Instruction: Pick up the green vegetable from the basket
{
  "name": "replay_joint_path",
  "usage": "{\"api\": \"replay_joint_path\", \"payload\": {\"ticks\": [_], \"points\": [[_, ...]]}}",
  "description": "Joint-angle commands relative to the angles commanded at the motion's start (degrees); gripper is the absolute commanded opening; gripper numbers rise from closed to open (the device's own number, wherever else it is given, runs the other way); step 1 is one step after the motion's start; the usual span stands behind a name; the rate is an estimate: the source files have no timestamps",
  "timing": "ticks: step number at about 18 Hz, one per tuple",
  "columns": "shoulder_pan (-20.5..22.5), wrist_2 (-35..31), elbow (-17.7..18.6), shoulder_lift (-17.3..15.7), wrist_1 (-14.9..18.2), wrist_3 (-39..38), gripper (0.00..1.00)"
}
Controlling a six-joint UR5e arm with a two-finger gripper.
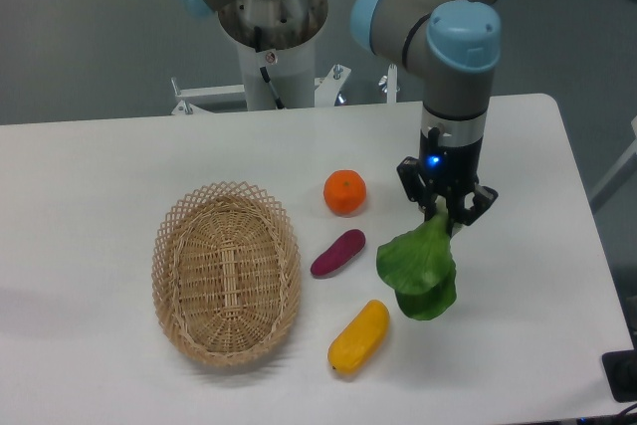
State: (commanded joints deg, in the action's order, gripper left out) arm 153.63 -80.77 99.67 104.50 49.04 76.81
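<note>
Green leaves hang from the gripper [441, 214]: its two fingers pinch the pale stem end of the green vegetable [418, 267], which dangles leaf-down, off the table surface as far as can be judged, over the right half of the table [119, 166]. The arm [456, 97] stands above it, wrist pointing down at a tilt.

Count on the table: one green vegetable (held), one yellow vegetable [359, 336], one purple vegetable [337, 252], one orange fruit [344, 191], one basket [226, 271].

Outward from the gripper: the yellow vegetable lies just left of and below the hanging leaves, near them but apart, tilted with its upper end toward the leaves. The purple vegetable lies left of the leaves, between them and the basket, with a gap on each side. The orange fruit sits left of the gripper fingers, above the purple vegetable, not touching it. The basket sits well apart to the left, upright, nothing lying in it.

Edges: bare white surface runs from the leaves to the table's right edge and to the front edge. The arm's base post [271, 42] stands behind the back edge, left of the gripper
</note>
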Motion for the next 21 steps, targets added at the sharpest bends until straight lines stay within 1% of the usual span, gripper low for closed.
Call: {"api": "replay_joint_path", "payload": {"ticks": [7,21], "points": [[1.1,0.0,0.0,-0.1,-0.1,0.1,0.39],[0.8,0.3,-0.3,0.0,-0.2,0.0,0.39]]}}
